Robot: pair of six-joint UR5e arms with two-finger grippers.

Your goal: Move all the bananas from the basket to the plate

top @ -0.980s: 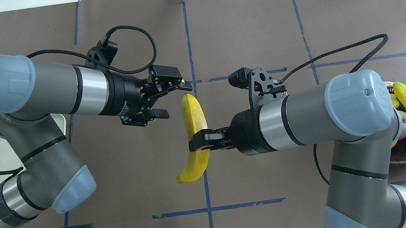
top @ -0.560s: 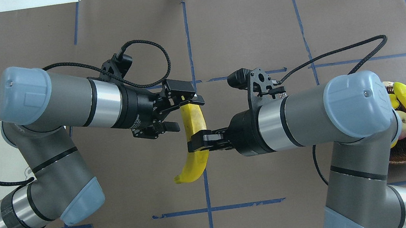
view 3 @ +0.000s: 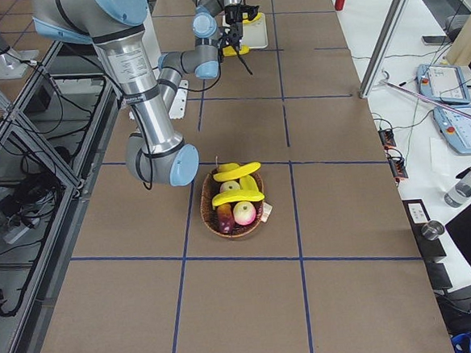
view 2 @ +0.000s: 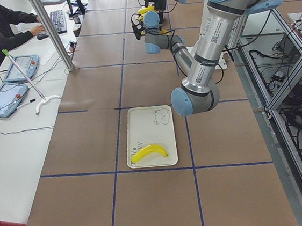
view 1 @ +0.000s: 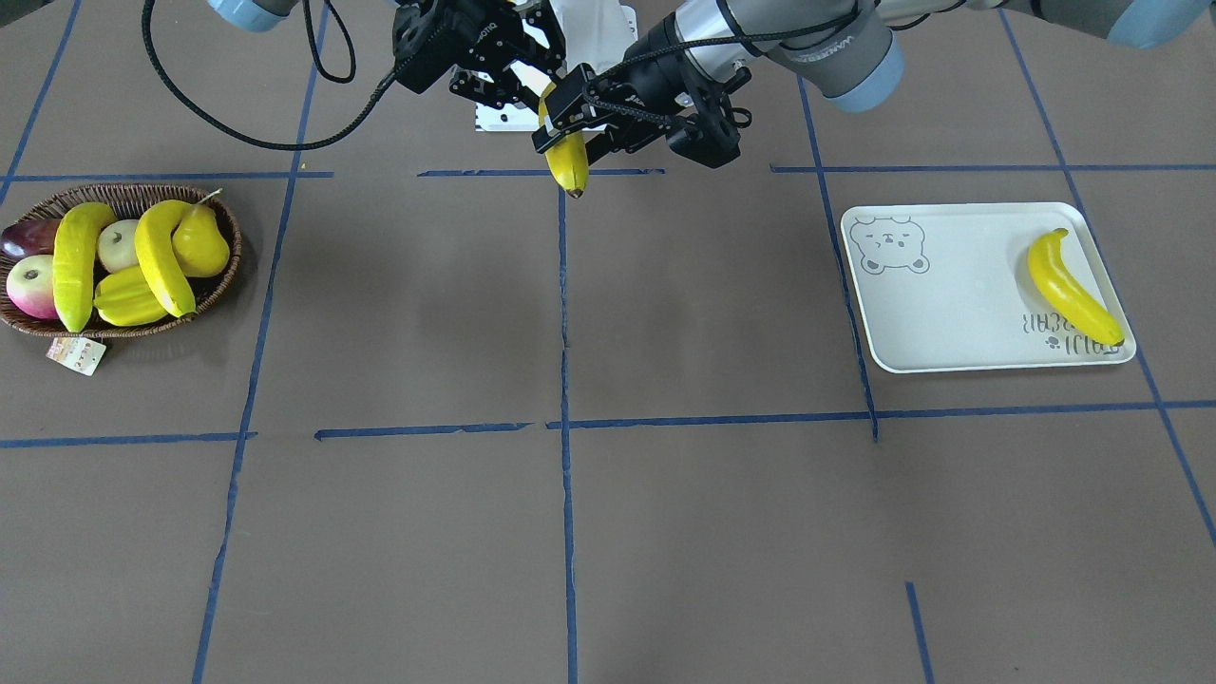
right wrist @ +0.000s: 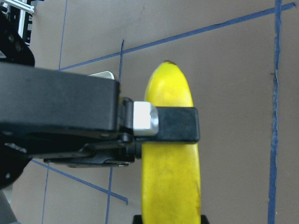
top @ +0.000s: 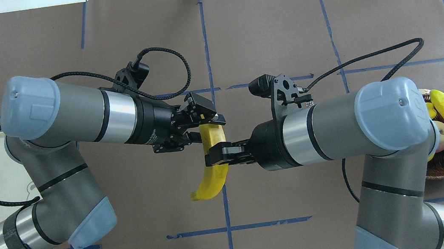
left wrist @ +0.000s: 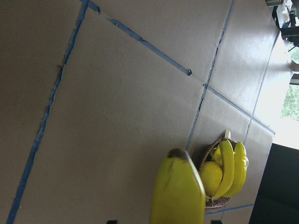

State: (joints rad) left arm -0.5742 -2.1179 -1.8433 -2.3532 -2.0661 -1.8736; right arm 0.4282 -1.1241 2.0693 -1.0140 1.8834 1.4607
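Here the right hand [top: 214, 155] is clamped across the middle of a banana [top: 211, 181], holding it in the air above the centre of the bench [top: 269, 28]. The left hand [top: 206, 129] sits at the banana's far end, its jaws spread on either side of the fruit; the left wrist view shows gaps between them and the peel. A second banana [view 1: 1069, 285] lies on the plate [view 1: 950, 313] by its lettered edge. Two more bananas [view 1: 74, 261] lie in the basket [view 1: 114, 188] among other fruit.
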